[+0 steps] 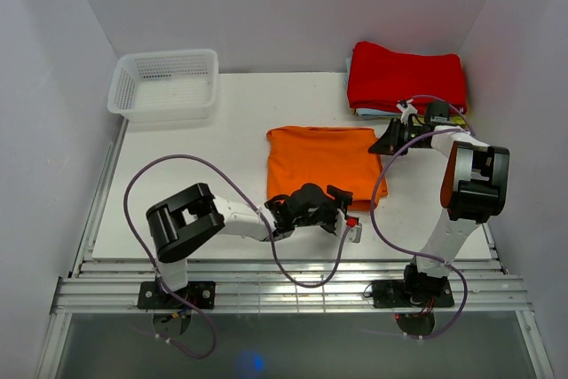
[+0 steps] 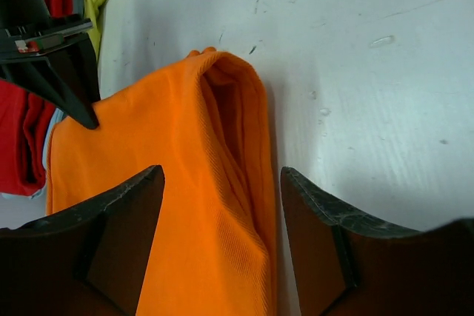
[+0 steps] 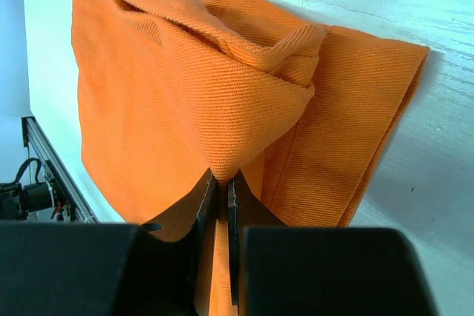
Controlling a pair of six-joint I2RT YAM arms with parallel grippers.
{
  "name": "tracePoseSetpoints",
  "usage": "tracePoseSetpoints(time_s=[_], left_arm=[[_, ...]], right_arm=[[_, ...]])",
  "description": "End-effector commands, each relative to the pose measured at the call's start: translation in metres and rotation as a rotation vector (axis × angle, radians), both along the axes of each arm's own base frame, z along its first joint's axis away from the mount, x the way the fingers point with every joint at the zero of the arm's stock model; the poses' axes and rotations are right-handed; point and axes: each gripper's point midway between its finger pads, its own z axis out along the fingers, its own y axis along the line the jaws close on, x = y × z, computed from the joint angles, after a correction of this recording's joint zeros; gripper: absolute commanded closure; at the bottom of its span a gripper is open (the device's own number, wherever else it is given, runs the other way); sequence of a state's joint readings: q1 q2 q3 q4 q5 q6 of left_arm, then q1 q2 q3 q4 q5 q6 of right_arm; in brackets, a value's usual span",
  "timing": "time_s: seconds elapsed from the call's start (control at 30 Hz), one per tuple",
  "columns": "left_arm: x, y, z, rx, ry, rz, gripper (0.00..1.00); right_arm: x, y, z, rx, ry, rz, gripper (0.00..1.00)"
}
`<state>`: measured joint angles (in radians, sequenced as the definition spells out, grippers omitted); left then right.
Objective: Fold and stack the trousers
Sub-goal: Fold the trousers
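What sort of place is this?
Probably a lab test cell: white walls boxing in the table, left arm and right arm bolted to an aluminium rail, staged laundry (orange trousers, white basket).

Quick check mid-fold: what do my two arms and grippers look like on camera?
The left arm and right arm have white links and blocky black joints. A purple cable loops along each. The left gripper and right gripper are black, their wedge fingers scuffed grey at the edges. A small red mark sits by the left wrist.
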<state>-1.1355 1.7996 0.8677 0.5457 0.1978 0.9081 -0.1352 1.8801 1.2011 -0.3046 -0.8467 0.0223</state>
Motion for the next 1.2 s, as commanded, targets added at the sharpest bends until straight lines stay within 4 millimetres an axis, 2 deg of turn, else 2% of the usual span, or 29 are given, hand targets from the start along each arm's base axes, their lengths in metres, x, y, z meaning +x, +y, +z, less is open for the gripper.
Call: tracePoseSetpoints(time_s=[0.0,0.03,0.13,0.17,0.37,0.4,0.53,0.6,0.63,0.67,0.87,1.03,1.17], left_arm=[[0.028,-0.007,-0.004,0.006,-0.031,0.069,0.25],[0.03,-0.009,-0.018,0.033,-0.022,0.068,0.26],[0.031,-0.016,-0.027,0.042,-0.016,0.048,0.28],[0.029,-0.018,-0.037,0.06,-0.009,0.036,0.33],[0.028,-0.02,-0.056,0.093,-0.01,0.013,0.41],[0.03,-0.02,-0.062,0.102,-0.008,0.023,0.5],[0.043,-0.022,-0.059,0.093,-0.04,0.071,0.75],[0.044,-0.021,-0.056,0.087,-0.043,0.081,0.85],[0.045,-0.021,-0.047,0.072,-0.047,0.084,0.95],[0.044,-0.02,-0.043,0.064,-0.046,0.085,1.0],[0.041,-0.017,0.0,-0.004,-0.039,0.096,1.0],[0.038,-0.02,0.017,-0.022,-0.009,0.092,1.0],[0.045,-0.025,0.029,-0.052,-0.007,0.12,1.0]], right_arm=[[0.0,0.006,0.006,0.05,-0.011,0.019,0.92],[0.0,0.006,0.007,0.051,-0.015,0.02,0.92],[0.0,0.007,0.01,0.057,-0.015,0.019,0.92],[0.0,0.007,0.011,0.058,-0.016,0.017,0.92],[0.003,0.007,0.014,0.061,-0.018,0.013,0.92],[0.004,0.007,0.014,0.061,-0.019,0.012,0.92],[0.004,0.007,0.014,0.066,-0.017,0.013,0.92],[0.005,0.008,0.018,0.072,-0.023,0.014,0.92],[0.005,0.008,0.02,0.073,-0.026,0.015,0.92],[0.006,0.008,0.026,0.076,-0.04,0.016,0.92],[0.015,0.011,0.057,0.094,-0.098,0.015,0.92],[0.025,0.014,0.074,0.107,-0.122,0.013,0.92],[0.036,0.013,0.083,0.108,-0.142,0.012,0.92]])
